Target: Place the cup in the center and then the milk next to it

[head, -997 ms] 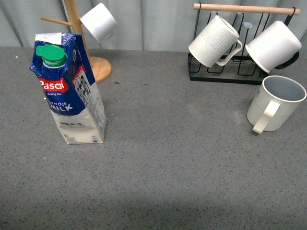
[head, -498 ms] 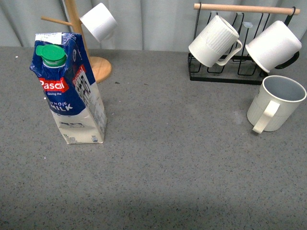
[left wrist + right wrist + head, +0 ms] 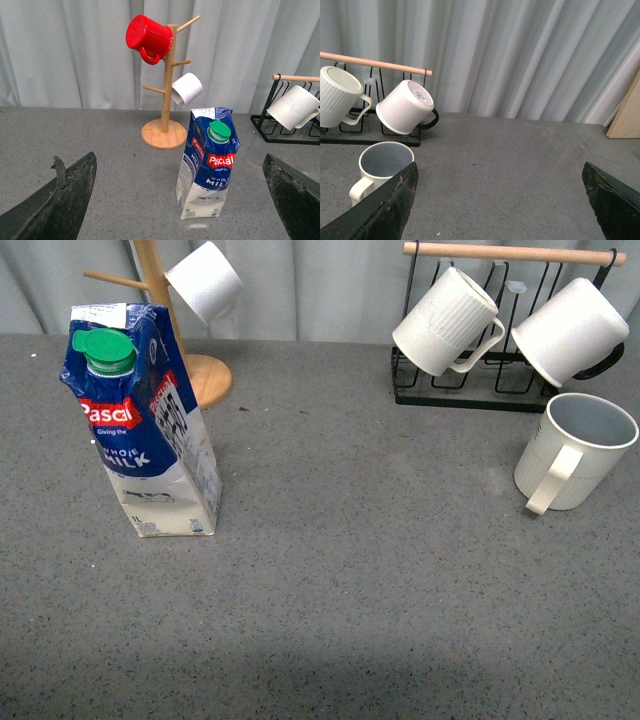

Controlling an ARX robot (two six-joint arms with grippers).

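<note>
- Large cream-white panelled mug (image 3: 575, 455) with a pale grey-blue inside: upright at the table's right side, loop handle toward the front camera, just in front of the black wire rack (image 3: 470, 390)
- Tall blue-and-white milk carton (image 3: 150, 430) with a green screw cap: upright at the left, near the wooden mug tree (image 3: 160, 300)
- Middle stretch of dark grey speckled tabletop (image 3: 350, 520): bare, between carton and mug
- Left gripper (image 3: 178, 155): dark fingers spread wide, holding nothing, facing the carton
- Right gripper (image 3: 500, 164): fingers spread wide, holding nothing, with the mug beside one finger
</note>
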